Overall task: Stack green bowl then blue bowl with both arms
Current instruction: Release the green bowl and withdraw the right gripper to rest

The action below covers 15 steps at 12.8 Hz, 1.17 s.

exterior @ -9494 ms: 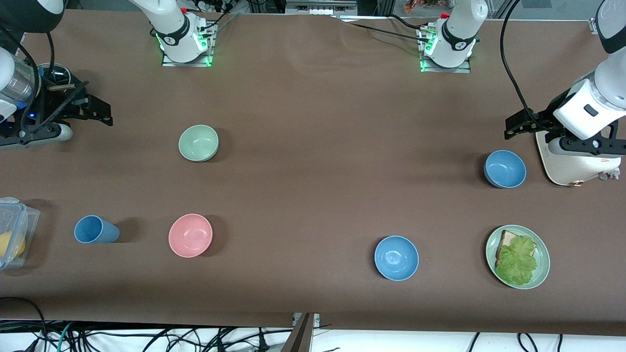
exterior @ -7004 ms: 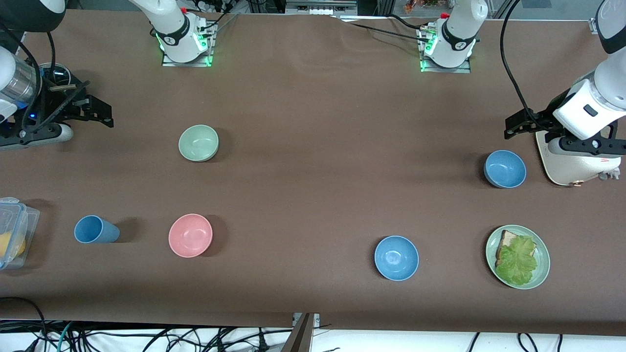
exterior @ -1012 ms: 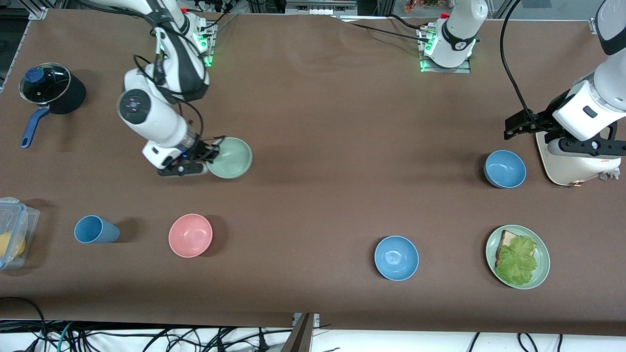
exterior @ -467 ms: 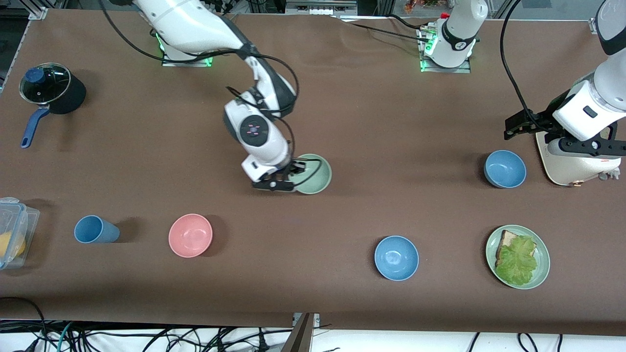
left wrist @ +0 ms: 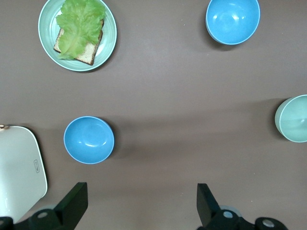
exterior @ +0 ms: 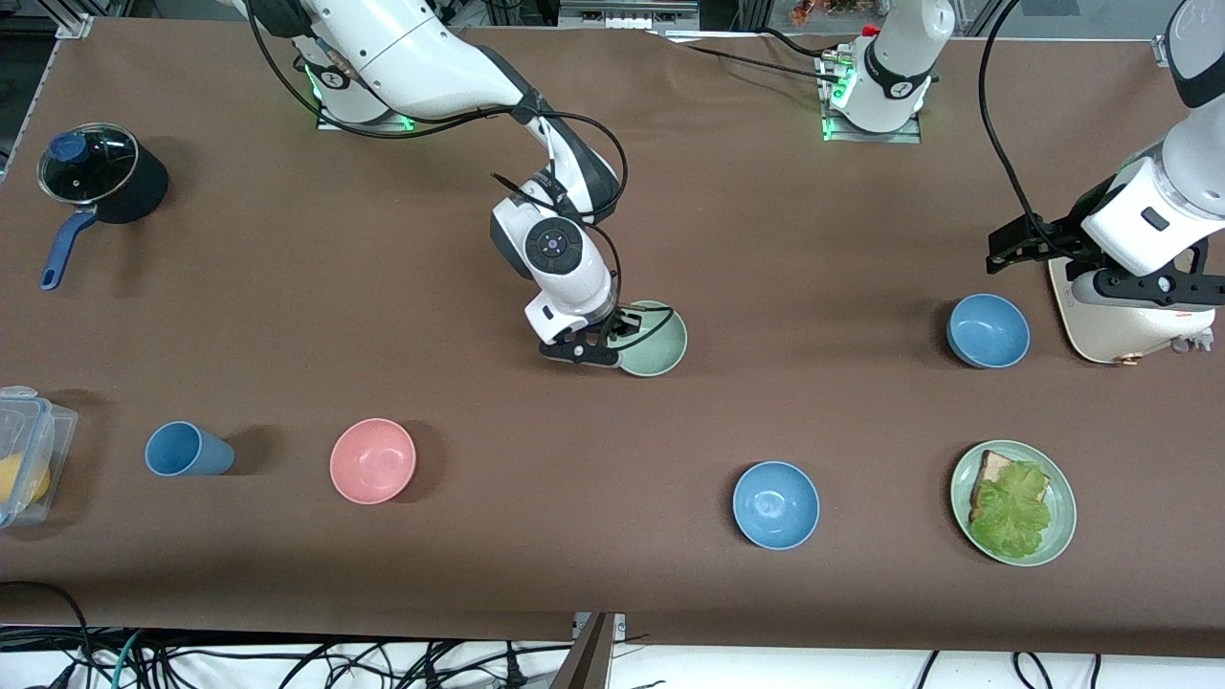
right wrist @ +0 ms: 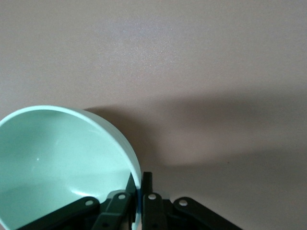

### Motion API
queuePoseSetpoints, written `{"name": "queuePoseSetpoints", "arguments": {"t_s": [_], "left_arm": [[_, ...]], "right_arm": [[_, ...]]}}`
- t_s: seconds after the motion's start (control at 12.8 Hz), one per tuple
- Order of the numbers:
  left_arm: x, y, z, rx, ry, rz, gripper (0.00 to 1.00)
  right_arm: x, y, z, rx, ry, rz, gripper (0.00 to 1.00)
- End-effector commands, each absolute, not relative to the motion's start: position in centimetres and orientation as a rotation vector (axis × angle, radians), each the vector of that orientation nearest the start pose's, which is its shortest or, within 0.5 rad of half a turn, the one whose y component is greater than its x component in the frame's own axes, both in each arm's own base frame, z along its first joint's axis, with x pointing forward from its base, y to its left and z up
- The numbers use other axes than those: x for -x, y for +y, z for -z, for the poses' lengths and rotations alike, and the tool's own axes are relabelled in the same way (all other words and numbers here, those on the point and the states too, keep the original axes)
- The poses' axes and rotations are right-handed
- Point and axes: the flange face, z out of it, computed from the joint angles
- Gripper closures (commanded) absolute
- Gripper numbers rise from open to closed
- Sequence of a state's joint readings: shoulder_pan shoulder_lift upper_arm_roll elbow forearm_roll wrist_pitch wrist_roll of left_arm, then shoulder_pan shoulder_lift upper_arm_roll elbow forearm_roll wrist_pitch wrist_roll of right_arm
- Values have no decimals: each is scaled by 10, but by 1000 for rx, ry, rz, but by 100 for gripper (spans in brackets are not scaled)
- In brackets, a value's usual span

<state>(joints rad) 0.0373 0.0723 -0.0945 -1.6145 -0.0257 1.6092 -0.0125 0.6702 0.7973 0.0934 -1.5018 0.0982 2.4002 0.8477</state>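
My right fingers point(exterior: 619, 337) are pinched on the rim of the small, round, pale sage-green matte bowl point(exterior: 654, 339), one finger point(right wrist: 118, 207) inside the wall and the other outside, as the right wrist view shows. The bowl sits low over the middle of the brown-covered bench point(exterior: 612, 593), roughly midway between the two arms' bases; I cannot tell whether its base is touching the bench yet.

To do this step well, I judge I should bring the bowl down level, spread my fingers only once it rests flat, then lift straight up so the rim does not catch and tip.

Toward the left arm's end, my left fingers point(left wrist: 139, 206) hang spread wide and empty over the bench, waiting beside the small, round, plain medium-blue bowl point(exterior: 988, 330). That bowl looks the natural next pick; its look-alike blue bowl point(exterior: 775, 504) lies nearer the front camera.
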Motion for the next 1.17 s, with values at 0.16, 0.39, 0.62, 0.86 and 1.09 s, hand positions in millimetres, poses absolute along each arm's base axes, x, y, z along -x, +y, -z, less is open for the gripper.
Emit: {"name": "queuePoseSetpoints", "arguments": {"t_s": [0.16,0.39,0.62,0.86,1.09], "left_arm": [[-576,-36,-573,3176,55,-129,0],[-576,-35,-572,3181,50,-132,0],[-576,-35,-572,3179,50,-132,0],[-571,-27,-566,3173,49,-206,0],[-575,-12,-545,3160,27,-272,0]], "right_arm": [[-557,469,-236,2992,301,-5,0],[-592,407,-306,3073,225,15,0],[-633,296,-377,3115,145,-20,0],[-634,237,-442,3064,120,-53,0],[-620,169,-498,3057,51,-99,0]]}}
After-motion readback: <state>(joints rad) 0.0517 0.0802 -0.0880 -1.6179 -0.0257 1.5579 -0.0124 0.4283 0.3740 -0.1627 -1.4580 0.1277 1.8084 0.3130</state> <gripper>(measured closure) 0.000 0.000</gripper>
